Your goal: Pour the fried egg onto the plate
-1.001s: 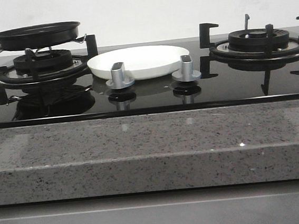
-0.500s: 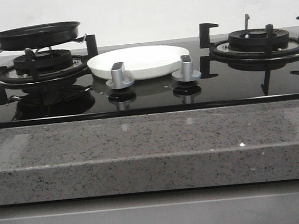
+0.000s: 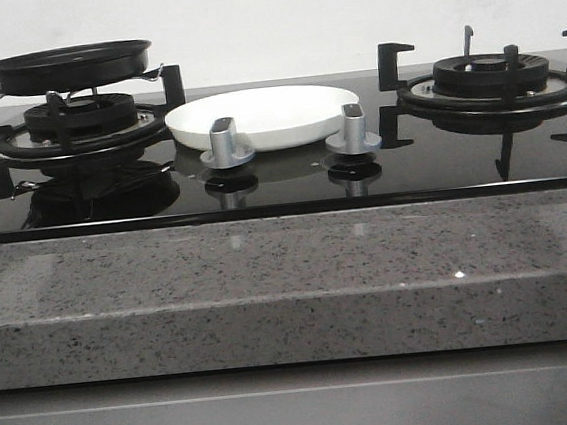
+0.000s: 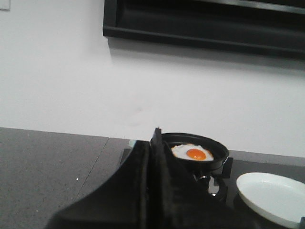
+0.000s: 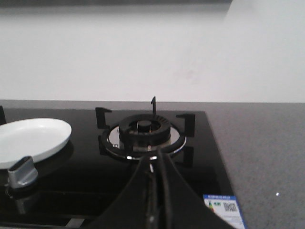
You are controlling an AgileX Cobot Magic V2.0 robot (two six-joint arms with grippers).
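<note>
Both grippers [image 4: 151, 157] [image 5: 155, 164] clenched empty; floppy fried egg [image 4: 191, 152] in black pan [image 4: 217, 160], glossy round plate [image 3: 264, 117] beside.

We face the stove [image 3: 279, 163] low from the counter edge; both wrist cameras share the plate [image 4: 271, 198] at 12 o'clock.

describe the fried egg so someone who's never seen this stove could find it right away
Start at the black glass stove and go to its left burner, where a black frying pan sits on the grate. The fried egg lies inside that pan: a pale white patch with an orange yolk, the only coloured thing there, while the white plate beside it is bare.
</note>
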